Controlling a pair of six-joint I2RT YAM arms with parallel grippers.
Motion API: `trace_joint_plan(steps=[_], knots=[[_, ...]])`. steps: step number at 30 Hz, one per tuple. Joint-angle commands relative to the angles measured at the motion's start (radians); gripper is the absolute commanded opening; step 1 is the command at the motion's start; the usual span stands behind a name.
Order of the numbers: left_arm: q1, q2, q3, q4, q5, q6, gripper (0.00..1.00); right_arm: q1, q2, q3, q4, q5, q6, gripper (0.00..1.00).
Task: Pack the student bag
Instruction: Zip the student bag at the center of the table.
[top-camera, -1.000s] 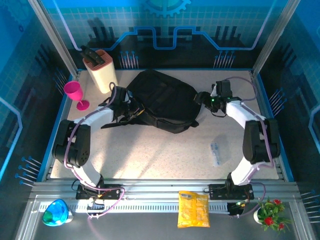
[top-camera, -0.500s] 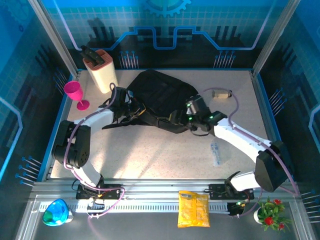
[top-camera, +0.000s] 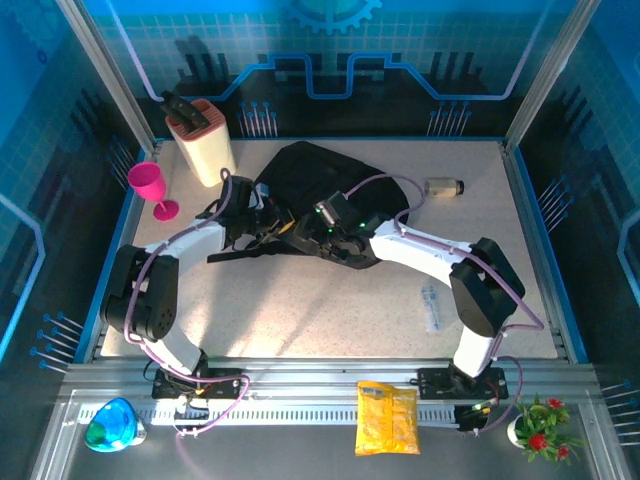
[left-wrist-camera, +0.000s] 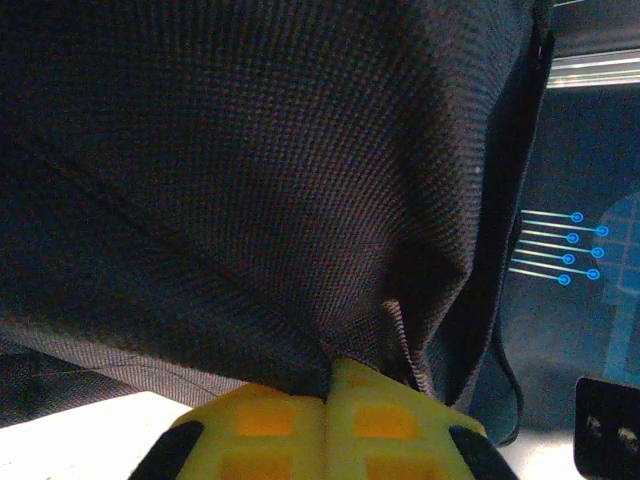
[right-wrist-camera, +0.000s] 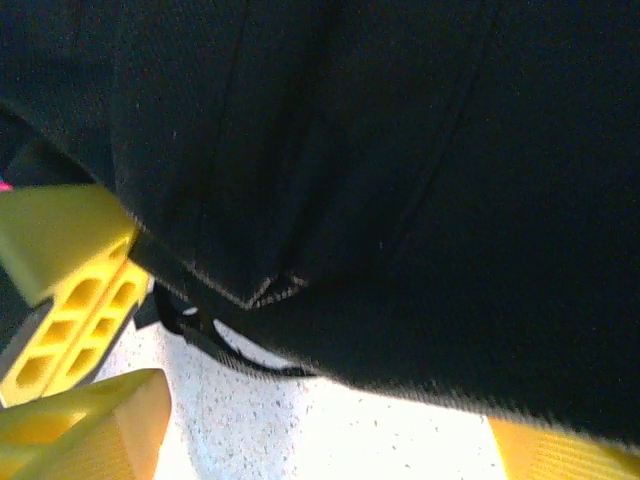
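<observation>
The student bag (top-camera: 322, 183), a big black soft backpack, lies at the back middle of the table. My left gripper (top-camera: 266, 222) is at the bag's left near corner. In the left wrist view its yellow fingers (left-wrist-camera: 290, 420) are pressed together, pinching a fold of the bag's black fabric (left-wrist-camera: 250, 170) beside a zipper. My right gripper (top-camera: 308, 232) is at the bag's near edge, close to the left one. Its yellow fingertips (right-wrist-camera: 95, 420) stand wide apart over the speckled table with nothing between them, and the student bag (right-wrist-camera: 400, 140) hangs just above them.
A knife block (top-camera: 203, 140) and a pink goblet (top-camera: 150, 187) stand at the back left. A small beige cylinder (top-camera: 443, 186) lies at the back right, and a clear plastic item (top-camera: 431, 305) lies on the right. A yellow packet (top-camera: 387, 418) rests on the front rail.
My right gripper left the bag's right side, swept left along the bag's near edge to the left gripper, and opened wider. The left gripper kept its pinch.
</observation>
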Motion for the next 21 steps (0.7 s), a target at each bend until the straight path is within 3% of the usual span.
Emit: trace_joint_plan(steps=[1, 4, 7, 17, 21], knots=[[-0.013, -0.048, -0.007, 0.048, 0.093, 0.005, 0.00, 0.003, 0.037, 0.051, -0.047, 0.077, 0.056, 0.83], [-0.013, -0.048, -0.007, 0.048, 0.095, 0.006, 0.00, -0.005, 0.067, 0.076, -0.075, 0.054, 0.052, 0.80], [-0.013, -0.044, -0.001, 0.046, 0.094, 0.007, 0.00, -0.003, 0.065, 0.060, -0.073, 0.051, 0.026, 0.70], [-0.013, -0.011, 0.030, 0.039, 0.094, 0.011, 0.00, -0.008, -0.079, -0.102, -0.059, 0.125, -0.045, 0.46], [-0.013, -0.006, 0.033, 0.036, 0.092, 0.011, 0.00, 0.001, -0.103, -0.103, -0.064, 0.164, -0.116, 0.43]])
